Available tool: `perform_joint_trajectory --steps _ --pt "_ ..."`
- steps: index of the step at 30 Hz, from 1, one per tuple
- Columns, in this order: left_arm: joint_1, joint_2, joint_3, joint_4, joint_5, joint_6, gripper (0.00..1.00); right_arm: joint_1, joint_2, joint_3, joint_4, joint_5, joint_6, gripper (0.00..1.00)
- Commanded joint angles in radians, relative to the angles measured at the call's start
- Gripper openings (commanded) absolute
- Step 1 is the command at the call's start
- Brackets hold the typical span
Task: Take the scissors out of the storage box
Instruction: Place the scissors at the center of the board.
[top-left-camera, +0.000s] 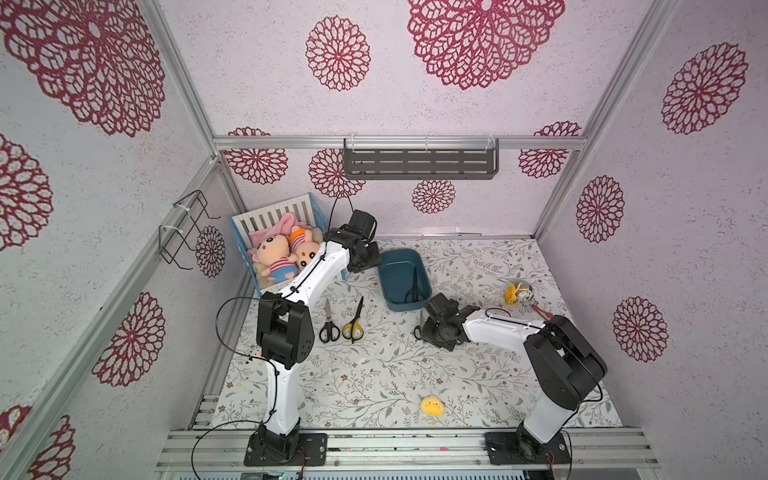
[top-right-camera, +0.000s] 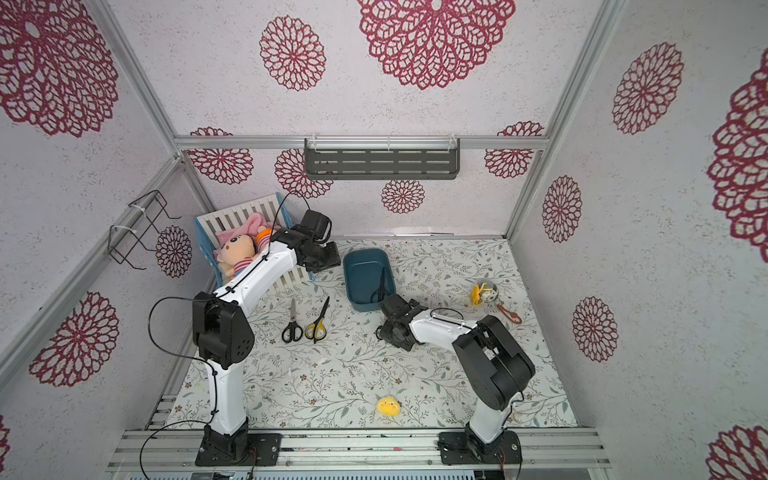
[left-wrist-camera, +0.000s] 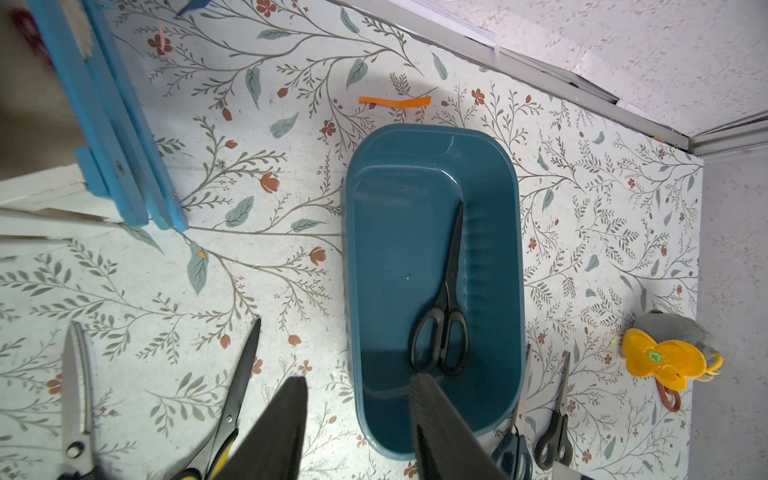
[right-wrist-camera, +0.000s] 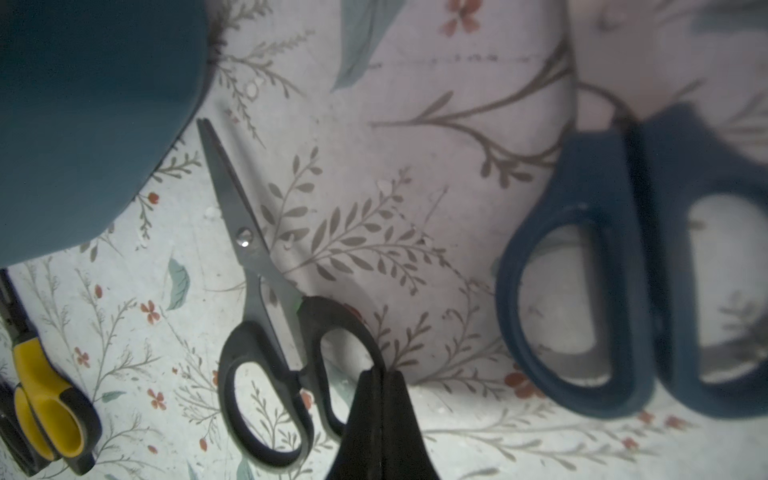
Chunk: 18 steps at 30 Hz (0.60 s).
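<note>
The dark teal storage box holds one black-handled pair of scissors along one long wall. My left gripper hangs open and empty above the box's near end, one finger over the box and one over the table. Black-handled scissors and a yellow-handled pair lie left of the box. My right gripper is low and shut, its tips at a handle ring of black scissors flat on the table. A dark-blue pair lies beside them.
A blue-and-white crate of plush toys stands at the back left, close to my left arm. A yellow-and-grey toy lies right of the box, and a yellow plush lies near the front edge. An orange strip lies behind the box.
</note>
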Motion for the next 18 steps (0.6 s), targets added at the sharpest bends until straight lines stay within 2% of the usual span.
perform_joint_trajectory --steps 1,6,10,12,18 --pt "0.006 -0.012 -0.018 0.024 0.004 0.013 0.42 -0.004 0.008 0.038 -0.019 0.016 -0.048 0.0" --pt "0.012 -0.026 -0.035 0.038 -0.002 0.005 0.42 -0.003 -0.006 0.02 -0.037 0.019 -0.051 0.01" --pt "0.015 -0.021 -0.03 0.041 -0.002 0.004 0.42 -0.004 -0.011 0.022 -0.043 0.01 -0.05 0.21" --pt "0.015 -0.015 -0.022 0.04 0.0 0.002 0.42 -0.004 -0.017 0.025 -0.046 0.011 -0.052 0.27" --pt "0.012 0.005 0.015 0.03 0.0 0.003 0.42 -0.004 -0.067 0.088 -0.09 0.07 -0.084 0.31"
